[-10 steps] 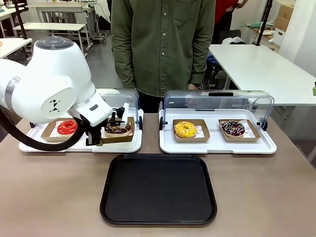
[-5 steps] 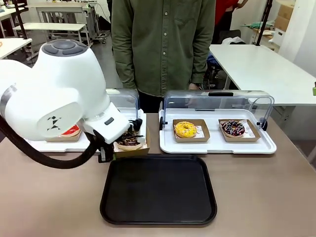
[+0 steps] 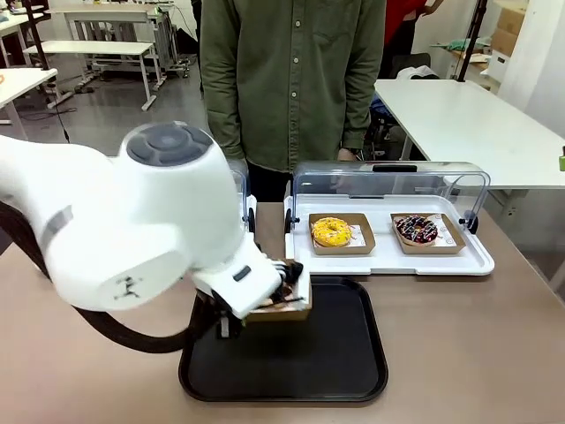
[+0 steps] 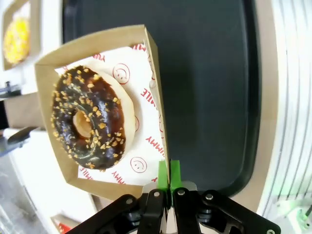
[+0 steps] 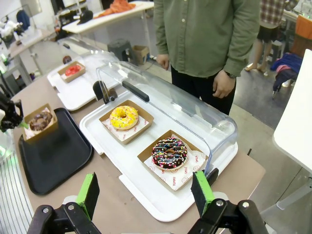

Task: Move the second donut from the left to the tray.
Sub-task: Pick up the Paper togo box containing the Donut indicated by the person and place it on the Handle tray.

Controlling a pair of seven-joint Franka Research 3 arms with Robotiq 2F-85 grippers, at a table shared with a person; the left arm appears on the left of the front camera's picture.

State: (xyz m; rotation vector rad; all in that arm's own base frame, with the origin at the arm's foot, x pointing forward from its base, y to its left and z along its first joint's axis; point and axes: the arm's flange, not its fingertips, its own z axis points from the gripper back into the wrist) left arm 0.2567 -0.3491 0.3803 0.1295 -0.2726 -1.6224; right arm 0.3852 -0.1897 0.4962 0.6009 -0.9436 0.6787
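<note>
Donut point(image 4: 89, 118) in its cardboard holder point(image 4: 148, 58) is seen carried above the tray point(image 3: 344, 353), gripped by the left gripper point(image 4: 168, 176). In the left wrist view, the jaws are pinched narrow on one side wall of the holder, green pads pressed together on the thin card. From that pinch the holder is cantilevered away from the jaws, so the donut lies ahead of the fingers and to one side of them, and the black tray surface is seen directly beneath. In the front view, the holder is held over the tray's left half, near its far rim, partly hidden by the large white left arm point(image 3: 132, 238).

Placement is judged to turn on a straight descent: the holder's base is already above the tray, and only lowering and release appear to remain. The card wall is thin, and a tilt under the donut's weight is a plausible risk.

The right gripper point(image 5: 146, 195) is seen in its wrist view with jaws wide and nothing between them, hovering off the near corner of the white display tray point(image 5: 146, 195), well apart from the black tray. A person point(image 3: 291, 79) is stood at the far side of the tabletop point(image 3: 477, 353).
</note>
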